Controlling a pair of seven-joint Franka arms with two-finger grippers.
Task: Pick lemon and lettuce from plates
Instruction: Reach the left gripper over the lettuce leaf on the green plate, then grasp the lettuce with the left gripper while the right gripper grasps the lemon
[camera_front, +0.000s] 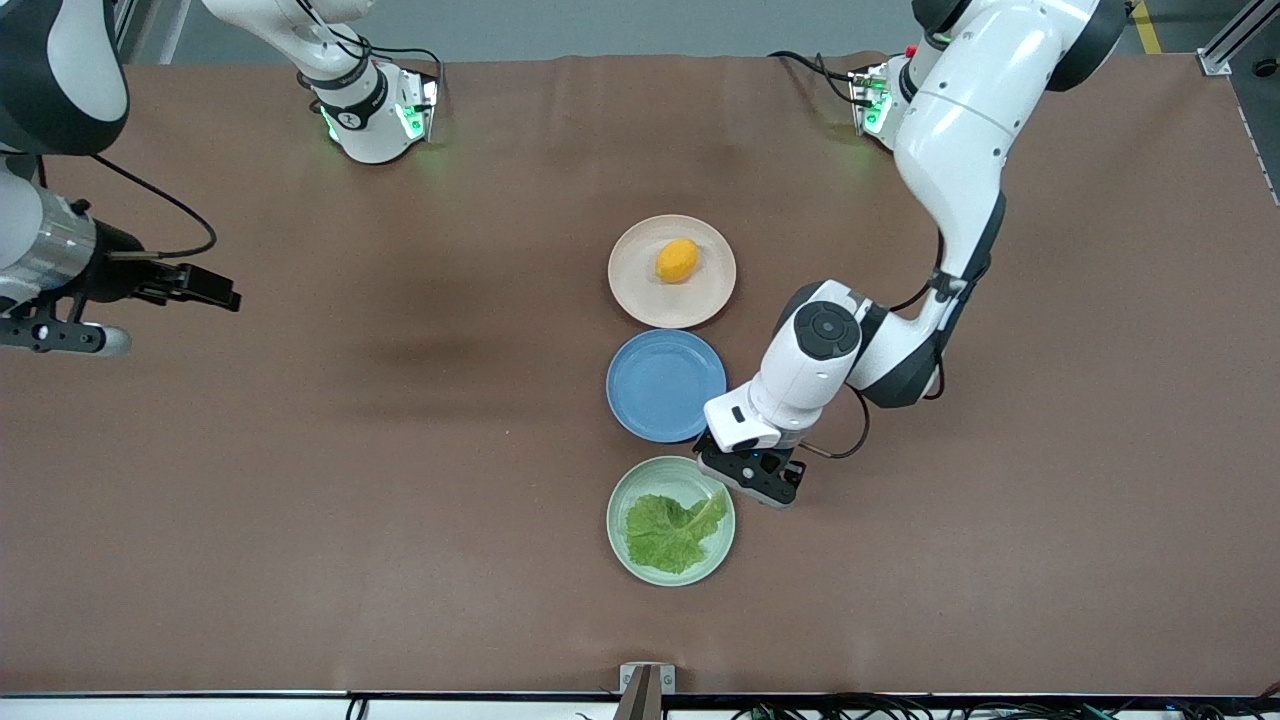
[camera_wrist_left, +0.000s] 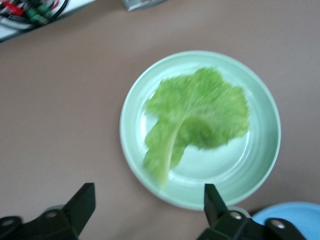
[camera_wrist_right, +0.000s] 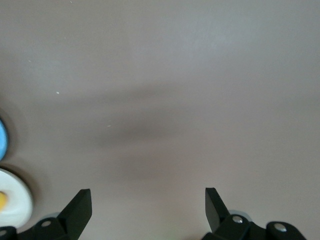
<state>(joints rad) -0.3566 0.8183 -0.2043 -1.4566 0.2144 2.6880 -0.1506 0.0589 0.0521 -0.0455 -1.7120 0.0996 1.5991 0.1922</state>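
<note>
The brown cloth-covered table (camera_front: 400, 450) carries three round shallow plates in one row running toward the front camera. Farthest from the camera is the pale beige-pink plate (camera_front: 630, 290), with the one small oval yellow-orange lemon (camera_front: 677, 260) lying on it. Next comes the bare blue plate (camera_front: 650, 390), just beside both neighbours. Nearest the camera is the pale mint green plate (camera_front: 625, 555), holding the single crinkled bright green lettuce leaf (camera_front: 670, 532), its pale stem rib pointing toward the plate's rim.

The left arm reaches in from its base, and the left gripper (camera_front: 752, 478) hangs over the green plate's rim where it nears the blue plate; the wrist view shows its fingers (camera_wrist_left: 82, 202) spread wide with nothing between them, the lettuce stem lying between their tips' line of sight.

The right gripper (camera_front: 205, 287) moves over bare cloth toward the right arm's end of the table, its fingers (camera_wrist_right: 80, 207) also apart and empty, well apart from the plates.

Wide bare cloth surrounds the row on every side.
</note>
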